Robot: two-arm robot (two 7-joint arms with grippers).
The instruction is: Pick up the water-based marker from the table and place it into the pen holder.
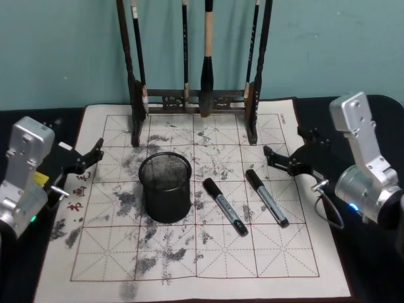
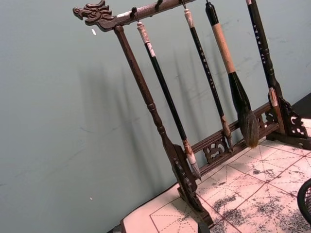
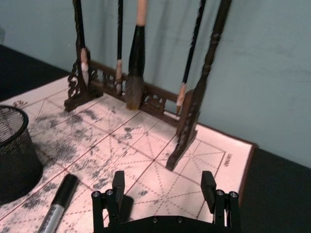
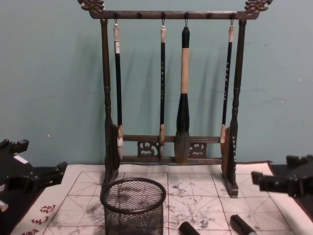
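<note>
Two black-capped grey markers lie on the table's white grid mat: one marker is just right of the pen holder, the other marker is farther right. I cannot tell which is water-based. The pen holder, a black mesh cup, stands upright left of centre and looks empty. My right gripper hovers open at the mat's right edge, behind the right marker; in the right wrist view its open fingers frame bare mat, with a marker off to the side. My left gripper stands open at the mat's left edge.
A tall dark wooden rack hung with several brushes stands across the back of the mat, close behind the pen holder and both grippers. A teal wall rises behind it. Grey ink stains and red characters mark the mat.
</note>
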